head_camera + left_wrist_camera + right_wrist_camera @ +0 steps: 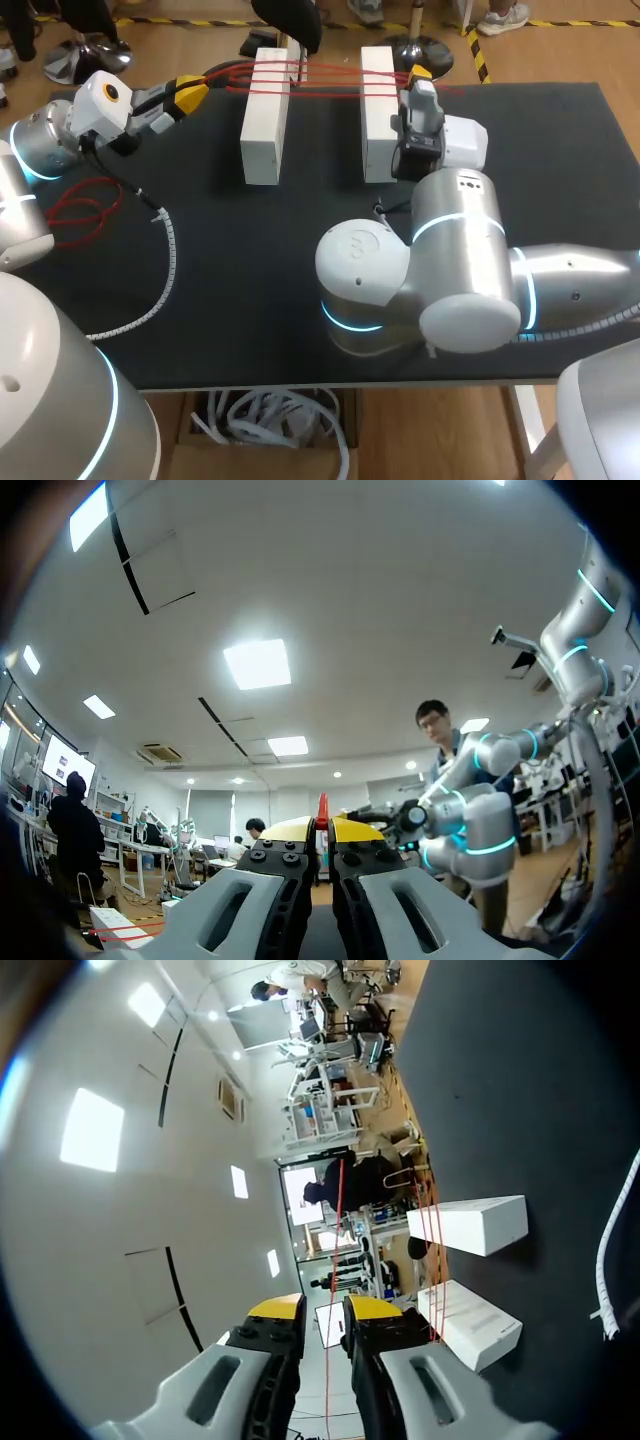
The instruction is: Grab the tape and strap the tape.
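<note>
Has left arm [45,140] and right arm [455,250] stretched to the tabletop's [250,270] far side. Clamps left fingers [290,829] on the red tape [330,71] strung across two white blocks [265,120]; holds right fingers [275,1307] slightly parted around it.

On the table [250,300], two blocks stand side by side toward the far edge, the left block [264,115] apart from the right block [378,110]. The tape [325,80] runs in several strands across the far tops of both. The left gripper [200,90] sits at the tape's left end, beyond the left block, with a strand pinched between its tips. The right gripper [418,72] is just right of the right block, at the tape's other end. A loop of cord [80,210] lies near the left edge, and beside it a cable sleeve [170,250] trails toward the near left.
</note>
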